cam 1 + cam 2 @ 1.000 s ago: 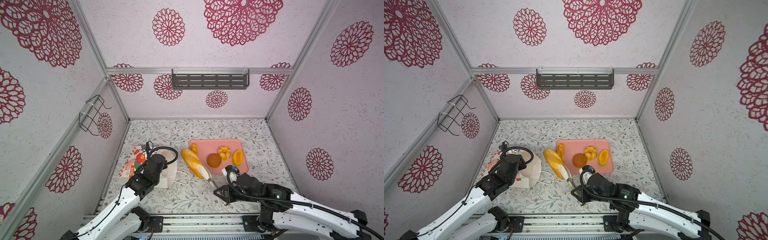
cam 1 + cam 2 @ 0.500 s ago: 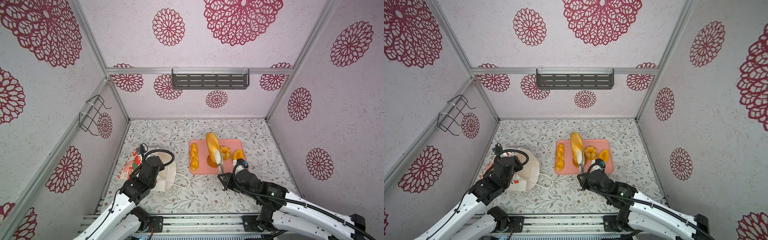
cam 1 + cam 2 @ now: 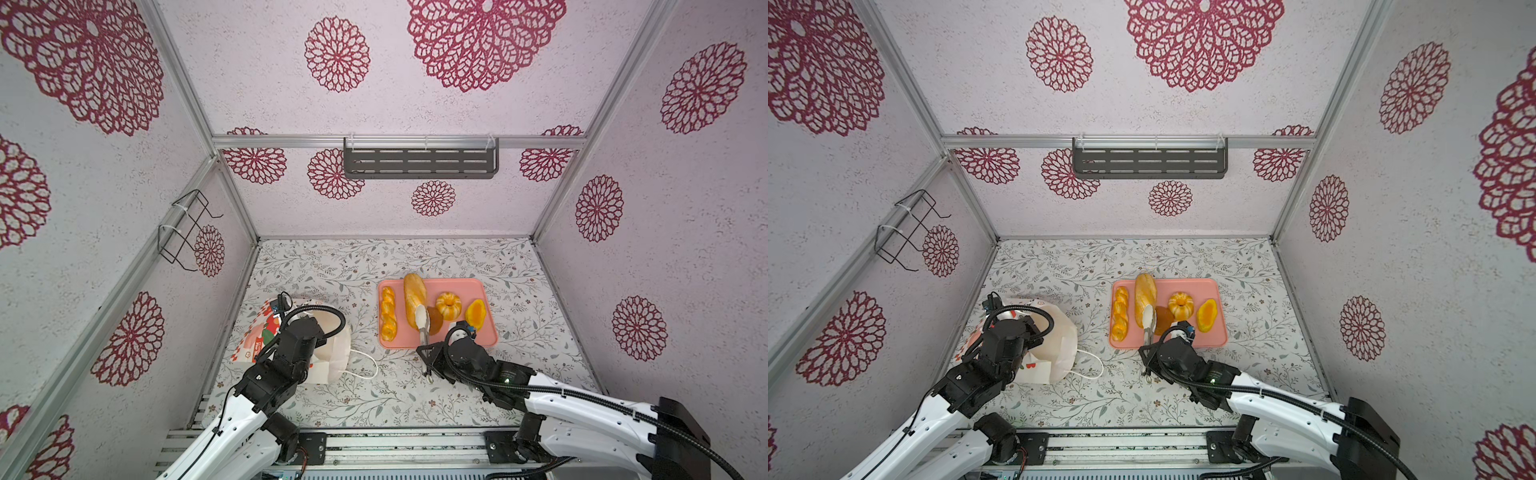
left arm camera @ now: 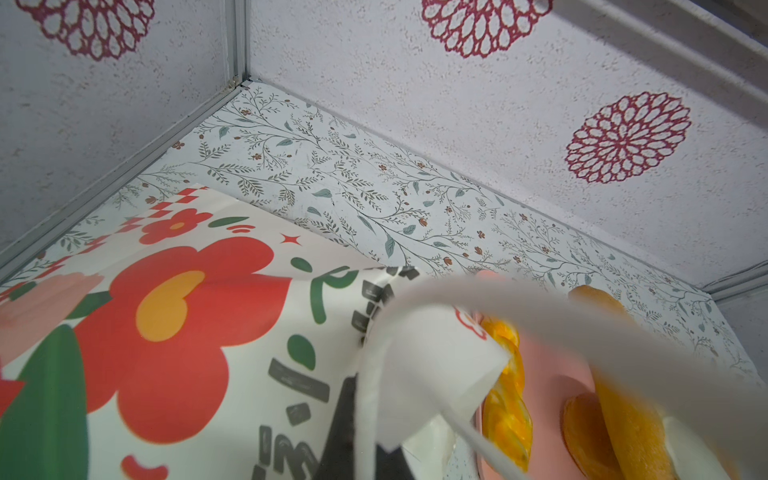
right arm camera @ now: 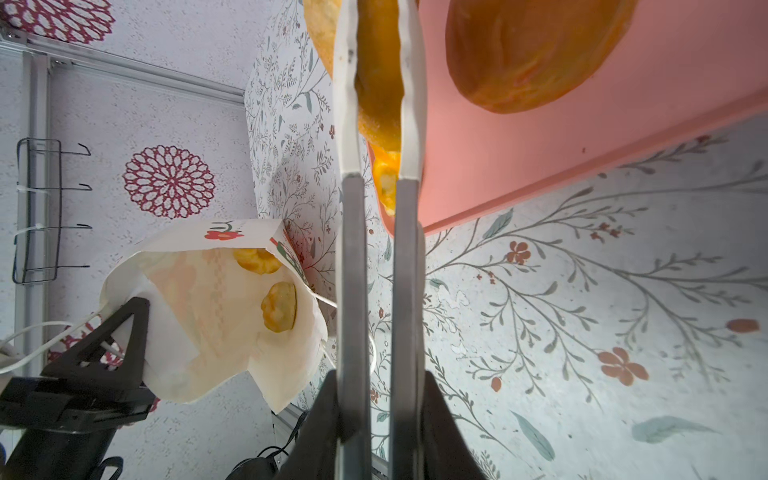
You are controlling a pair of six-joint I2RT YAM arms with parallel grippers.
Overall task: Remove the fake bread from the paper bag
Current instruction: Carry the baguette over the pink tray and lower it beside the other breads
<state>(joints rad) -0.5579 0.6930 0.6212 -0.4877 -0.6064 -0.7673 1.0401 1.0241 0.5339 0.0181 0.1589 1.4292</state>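
The white paper bag [image 3: 332, 353] [image 3: 1059, 345] lies on its side at the left, mouth toward the tray. My left gripper [image 4: 374, 449] is shut on its rim, also seen in the right wrist view [image 5: 129, 332]. Two fake bread pieces [image 5: 255, 259] [image 5: 280, 307] show inside the bag [image 5: 208, 332]. My right gripper [image 3: 430, 361] [image 5: 380, 386] is shut on metal tongs [image 3: 422, 332] [image 5: 351, 249]. The tongs clamp the near end of the long loaf [image 3: 414, 293] [image 3: 1145, 291] [image 5: 378, 83] over the pink tray [image 3: 453, 286].
On the tray lie a braided stick [image 3: 388, 311], a ridged ring bun [image 3: 448, 305], a yellow-orange oval [image 3: 475, 313] and a brown bun [image 3: 435, 322] partly behind the tongs. A cord handle [image 3: 368, 368] trails from the bag. A wire rack [image 3: 183, 232] hangs on the left wall.
The right gripper swung the tongs with the long loaf from beside the bag over to the tray. The left arm drew back a little while gripping the bag.
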